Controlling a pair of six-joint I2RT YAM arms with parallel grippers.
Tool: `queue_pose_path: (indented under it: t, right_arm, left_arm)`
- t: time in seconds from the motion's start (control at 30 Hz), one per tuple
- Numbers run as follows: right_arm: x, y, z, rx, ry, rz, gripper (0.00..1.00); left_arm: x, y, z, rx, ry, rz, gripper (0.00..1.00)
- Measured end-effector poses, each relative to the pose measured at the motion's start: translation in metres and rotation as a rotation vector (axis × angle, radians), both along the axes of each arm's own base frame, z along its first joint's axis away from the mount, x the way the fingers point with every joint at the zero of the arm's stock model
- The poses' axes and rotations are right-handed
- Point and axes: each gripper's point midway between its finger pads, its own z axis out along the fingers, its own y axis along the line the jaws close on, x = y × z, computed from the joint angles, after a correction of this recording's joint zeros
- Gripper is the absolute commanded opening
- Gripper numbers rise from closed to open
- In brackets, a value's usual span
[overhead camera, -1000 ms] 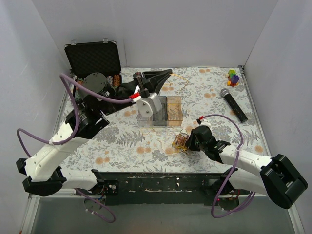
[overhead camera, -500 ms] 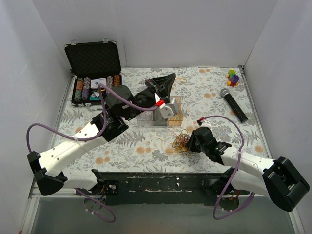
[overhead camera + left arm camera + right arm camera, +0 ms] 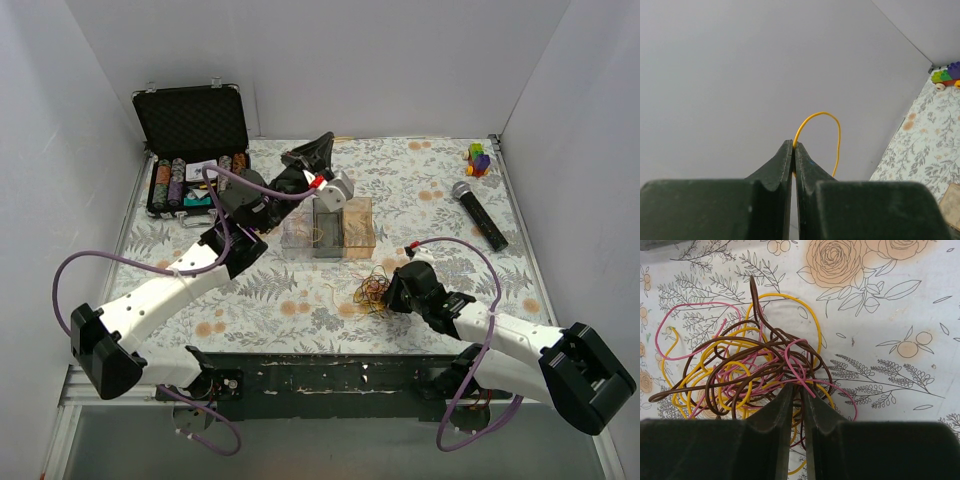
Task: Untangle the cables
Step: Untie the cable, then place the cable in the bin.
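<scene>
The cables (image 3: 371, 290) are a small tangle of thin yellow, pink and brown wires on the flowered cloth, in front of the clear box. They fill the right wrist view (image 3: 745, 365). My right gripper (image 3: 388, 292) (image 3: 796, 388) is shut on several strands at the bundle's right edge, low on the cloth. My left gripper (image 3: 321, 148) (image 3: 793, 144) is raised near the back wall, pointing about level. It is shut on a single yellow wire (image 3: 824, 115) that loops out above its tips and runs down behind the right finger.
A clear plastic box (image 3: 352, 228) stands mid-table under the left wrist. An open black case (image 3: 190, 120) with poker chips is at the back left. A microphone (image 3: 478, 214) and a small toy of coloured bricks (image 3: 479, 158) (image 3: 947, 77) lie at the back right.
The left arm has swung in toward the middle and its gripper has turned toward the back wall, still pinching the yellow wire. The right gripper has stayed at the bundle.
</scene>
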Motion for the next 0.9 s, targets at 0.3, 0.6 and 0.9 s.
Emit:
queue_pose_path:
  t: [0.3, 0.6, 0.9]
  right_arm:
    - [0.001, 0.001, 0.0, 0.0, 0.0, 0.0, 0.19]
    - [0.001, 0.001, 0.0, 0.002, -0.002, 0.0, 0.19]
    - [0.001, 0.001, 0.0, 0.001, -0.001, 0.0, 0.18]
  left_arm:
    - [0.011, 0.005, 0.01, -0.071, -0.02, -0.005, 0.0]
    - [0.014, -0.009, 0.009, -0.07, -0.042, -0.054, 0.0]
    - [0.015, -0.01, 0.011, -0.065, -0.066, -0.051, 0.0]
